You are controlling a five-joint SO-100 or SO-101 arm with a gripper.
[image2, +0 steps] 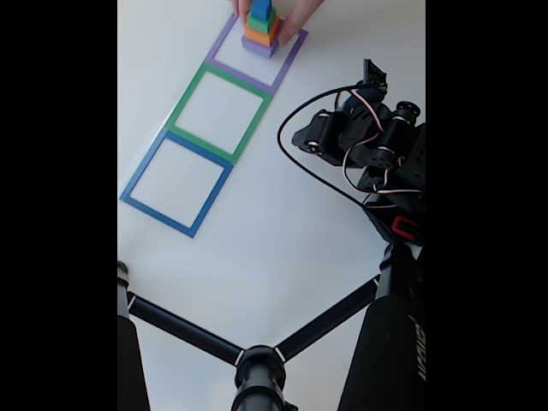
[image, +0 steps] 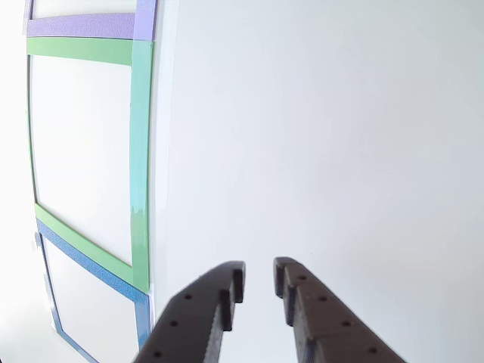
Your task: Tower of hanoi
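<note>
arm [image2: 368,141]: black motor blocks | cables: black loop plus red-and-white wires | marking: red patch low on base | gripper [image: 259,281]: dark brown fingers, toothed tips, small round holes

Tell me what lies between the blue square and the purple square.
The green square lies between the blue square and the purple square, seen in the fixed view.

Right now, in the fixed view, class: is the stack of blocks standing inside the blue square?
No, the block stack stands in the purple square.
</note>
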